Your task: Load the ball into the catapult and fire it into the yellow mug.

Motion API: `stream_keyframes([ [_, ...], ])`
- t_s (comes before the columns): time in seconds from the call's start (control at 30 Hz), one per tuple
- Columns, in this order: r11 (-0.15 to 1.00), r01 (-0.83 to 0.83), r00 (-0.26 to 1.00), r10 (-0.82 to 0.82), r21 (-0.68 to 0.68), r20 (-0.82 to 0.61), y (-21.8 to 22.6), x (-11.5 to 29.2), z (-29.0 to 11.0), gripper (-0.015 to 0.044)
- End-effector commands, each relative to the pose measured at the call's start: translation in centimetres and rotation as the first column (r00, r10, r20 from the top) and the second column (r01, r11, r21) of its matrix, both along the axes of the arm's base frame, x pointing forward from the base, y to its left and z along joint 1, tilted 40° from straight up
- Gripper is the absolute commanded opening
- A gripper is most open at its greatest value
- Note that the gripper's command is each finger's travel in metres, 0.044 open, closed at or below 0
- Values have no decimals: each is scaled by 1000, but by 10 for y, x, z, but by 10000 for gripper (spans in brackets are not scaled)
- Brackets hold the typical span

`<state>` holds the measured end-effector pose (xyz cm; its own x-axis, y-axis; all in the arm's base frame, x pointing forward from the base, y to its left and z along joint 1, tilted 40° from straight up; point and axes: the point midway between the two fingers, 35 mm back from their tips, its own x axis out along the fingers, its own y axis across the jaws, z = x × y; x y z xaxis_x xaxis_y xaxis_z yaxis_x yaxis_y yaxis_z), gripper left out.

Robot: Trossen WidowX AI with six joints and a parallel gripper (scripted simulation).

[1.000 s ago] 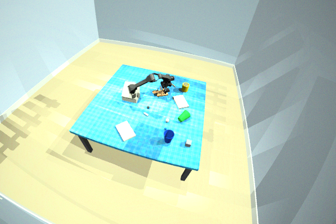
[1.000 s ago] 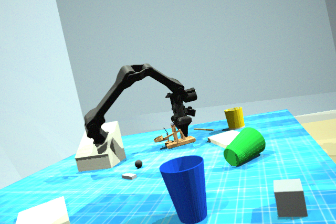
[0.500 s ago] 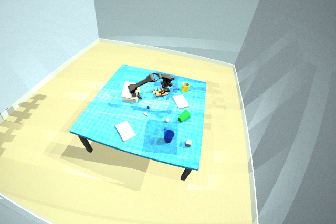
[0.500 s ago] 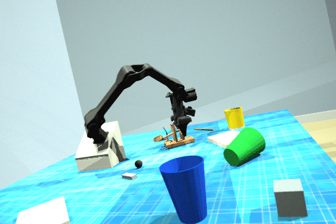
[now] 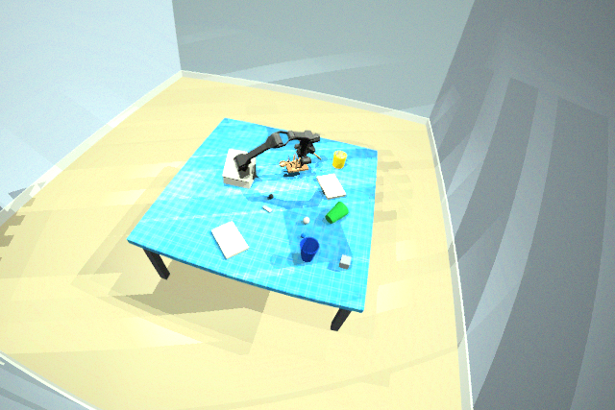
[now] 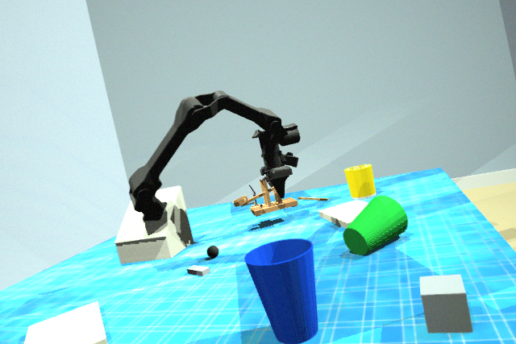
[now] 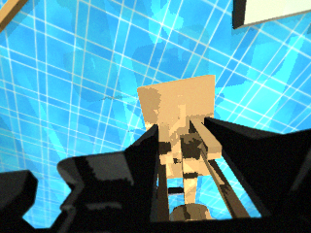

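The wooden catapult [image 5: 294, 165] [image 6: 272, 205] [image 7: 177, 104] hangs a little above the blue table [image 5: 173, 227] [image 6: 416, 257], with its shadow on the surface below it. My gripper [image 5: 300, 159] [image 6: 272, 188] [image 7: 180, 124] reaches down from above and is shut on the catapult's upright frame. A small black ball [image 5: 270, 195] [image 6: 213, 251] lies on the table, in front of the arm's base and apart from the catapult. The yellow mug [image 5: 339, 158] [image 6: 359, 180] stands upright to the right of the catapult.
A blue cup [image 5: 308, 249] [image 6: 285, 286] stands at the front. A green cup [image 5: 336, 211] [image 6: 375, 223] lies on its side. There are a grey cube [image 5: 345, 260] [image 6: 443, 307], white slabs [image 5: 229, 239] [image 5: 331, 184], a small white block [image 6: 198, 270], a white ball [image 5: 306, 220] and a thin stick [image 6: 312, 198].
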<state>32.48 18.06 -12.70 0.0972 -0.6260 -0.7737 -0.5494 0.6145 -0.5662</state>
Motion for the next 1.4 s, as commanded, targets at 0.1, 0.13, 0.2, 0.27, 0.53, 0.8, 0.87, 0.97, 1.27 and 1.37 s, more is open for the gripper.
stream_keyframes([
  [0.1, 1000, -8, 1000, 8, 2, 1, -4, 1, -7, 0],
  [0.13, 1000, -8, 1000, 8, 2, 1, -5, 1, -9, 0],
  [0.2, 1000, -8, 1000, 8, 2, 1, -7, 2, -11, 0],
  [0.27, 1000, -8, 1000, 8, 1, 1, -9, 2, -14, 0],
  [0.53, 1000, -9, 1000, 9, 0, 1, -17, 3, -24, 0],
  [0.8, 1000, 1, 1000, -1, -2, -3, -23, 3, -29, 0],
  [0.87, 1000, 1, 1000, -1, -2, -3, -23, 3, -29, 0],
  [0.97, 1000, 1, 1000, -1, -2, -3, -23, 3, -29, 26],
  [1.27, 1000, 1, 1000, -1, -2, -3, -23, 3, -29, 263],
  [1.37, 1000, 1, 1000, -1, -2, -3, -23, 3, -29, 341],
])
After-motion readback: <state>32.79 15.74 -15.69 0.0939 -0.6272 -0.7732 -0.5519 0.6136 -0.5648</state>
